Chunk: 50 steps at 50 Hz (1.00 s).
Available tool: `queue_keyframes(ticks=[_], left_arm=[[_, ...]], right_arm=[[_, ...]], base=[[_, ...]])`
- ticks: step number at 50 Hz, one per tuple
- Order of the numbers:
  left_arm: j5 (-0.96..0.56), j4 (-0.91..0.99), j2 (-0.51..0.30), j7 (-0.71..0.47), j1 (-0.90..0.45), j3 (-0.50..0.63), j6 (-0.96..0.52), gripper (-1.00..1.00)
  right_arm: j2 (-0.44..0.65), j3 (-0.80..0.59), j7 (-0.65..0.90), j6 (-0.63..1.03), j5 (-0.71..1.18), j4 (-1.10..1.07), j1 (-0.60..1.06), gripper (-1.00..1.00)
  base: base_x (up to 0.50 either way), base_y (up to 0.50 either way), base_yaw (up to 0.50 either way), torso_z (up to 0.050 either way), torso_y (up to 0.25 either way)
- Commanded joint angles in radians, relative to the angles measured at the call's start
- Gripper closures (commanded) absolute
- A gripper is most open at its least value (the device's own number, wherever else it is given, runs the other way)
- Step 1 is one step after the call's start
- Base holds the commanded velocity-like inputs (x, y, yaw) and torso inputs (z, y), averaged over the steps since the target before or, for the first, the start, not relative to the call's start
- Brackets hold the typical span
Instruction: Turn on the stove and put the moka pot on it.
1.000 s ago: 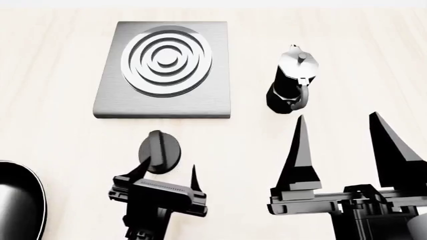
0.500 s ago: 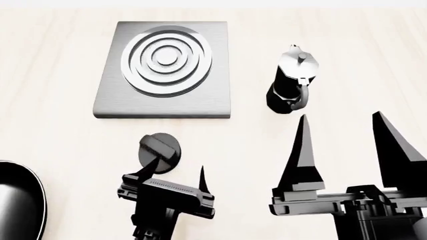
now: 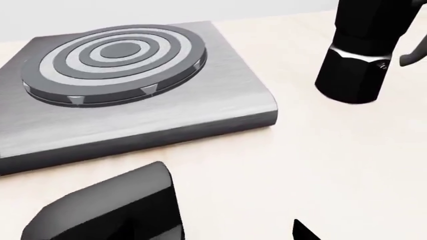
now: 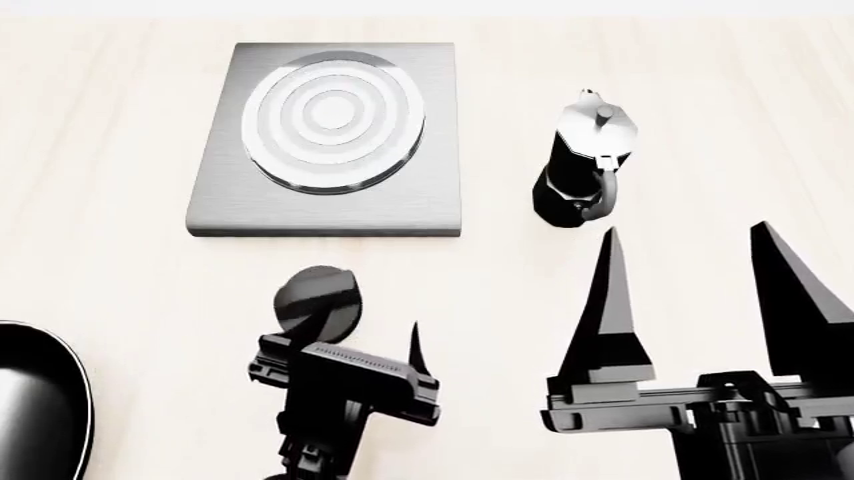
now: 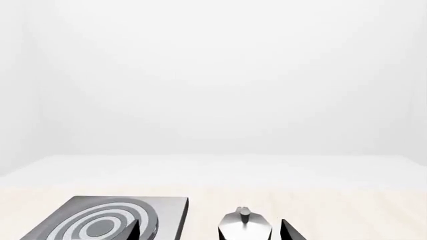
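Stove point(image 4: 328, 140): flat on the pale surface point(image 4: 107, 260), knob point(image 4: 318, 301) just in front | Moka pot point(image 4: 585, 160): upright beside the stove's right edge, apart from it | Left end effector point(image 4: 354, 352): fingers apart, just in front of knob | Right end effector point(image 4: 701, 300): fingers wide apart, empty, well back from the pot.
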Motion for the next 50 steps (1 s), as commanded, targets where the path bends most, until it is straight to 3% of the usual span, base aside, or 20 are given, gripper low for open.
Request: queue_keyframes(ticks=[1,33,43,50], left_arm=[[-0.002,-0.030,0.003,-0.003,-0.045,0.011,-0.013,-1.00],[-0.017,-0.027,-0.018,-0.011,-0.093,0.028,-0.033,-1.00],[-0.019,0.094,-0.046,-0.024,-0.047,0.041,-0.070,-1.00],[-0.009,0.343,-0.093,-0.049,0.038,0.063,-0.145,-1.00]], right_arm=[[0.008,-0.046,0.018,-0.014,-0.004,-0.001,0.038,-1.00],[0.009,-0.125,0.050,-0.030,-0.003,0.001,0.112,-1.00],[0.010,-0.145,0.056,-0.037,-0.006,0.003,0.126,-1.00],[0.005,-0.154,0.055,-0.041,-0.008,0.012,0.126,-1.00]], base=[[0.00,0.00,0.00,0.000,0.000],[0.00,0.00,0.00,0.000,0.000],[0.00,0.00,0.00,0.000,0.000],[0.00,0.00,0.00,0.000,0.000]])
